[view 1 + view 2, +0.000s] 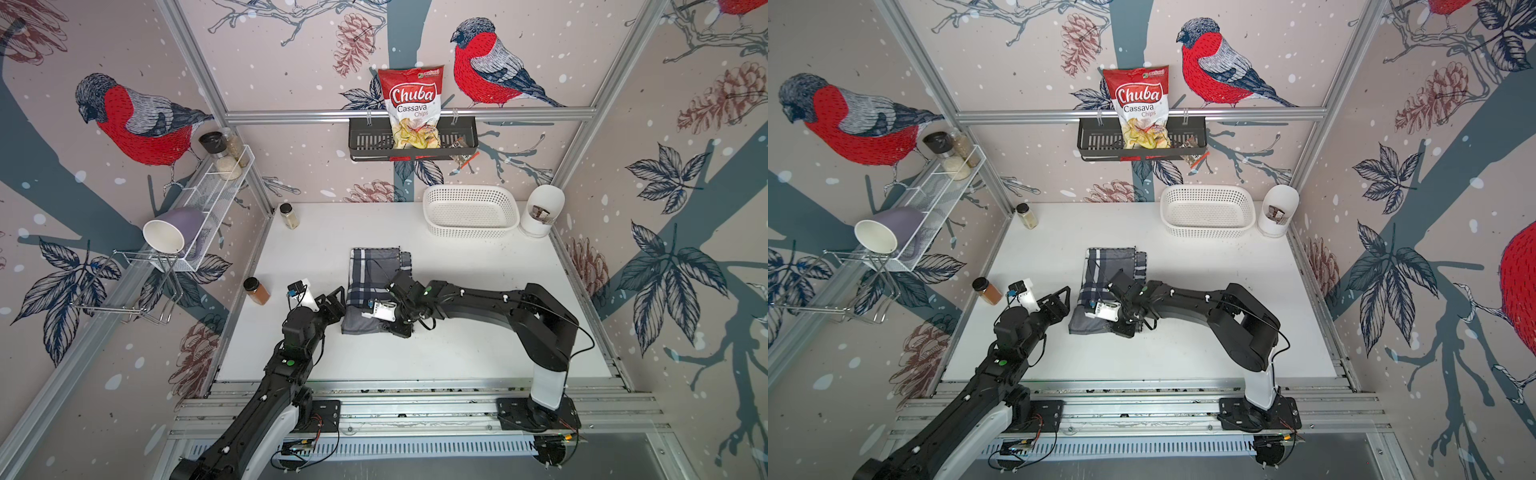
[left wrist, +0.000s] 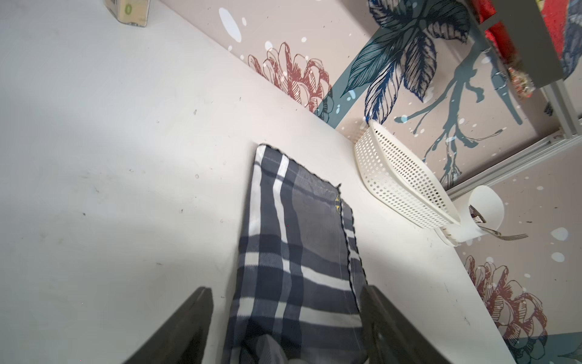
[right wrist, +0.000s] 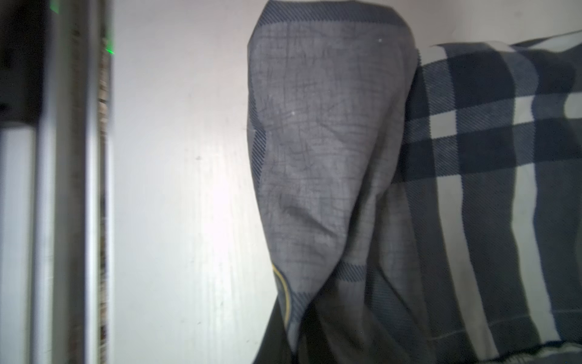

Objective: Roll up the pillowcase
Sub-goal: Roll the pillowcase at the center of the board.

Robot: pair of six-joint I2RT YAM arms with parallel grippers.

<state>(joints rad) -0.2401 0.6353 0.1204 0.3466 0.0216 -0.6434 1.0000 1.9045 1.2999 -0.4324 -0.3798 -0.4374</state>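
pillowcase [image 1: 374,278]: 1, near end not rolled | left gripper [image 2: 286,293]: spread, empty | right gripper [image 1: 395,328]: clamped on pillowcase | basket [image 1: 469,229]: 1

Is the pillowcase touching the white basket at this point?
Apart. In both top views a strip of bare table separates the pillowcase from the white basket; the left wrist view shows the same gap.

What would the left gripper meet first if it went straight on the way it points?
The dark grey plaid cloth pillowcase: its near end sits between the open jaws of the left gripper, so contact looks almost immediate. How high the fingertips ride over the cloth is unclear.
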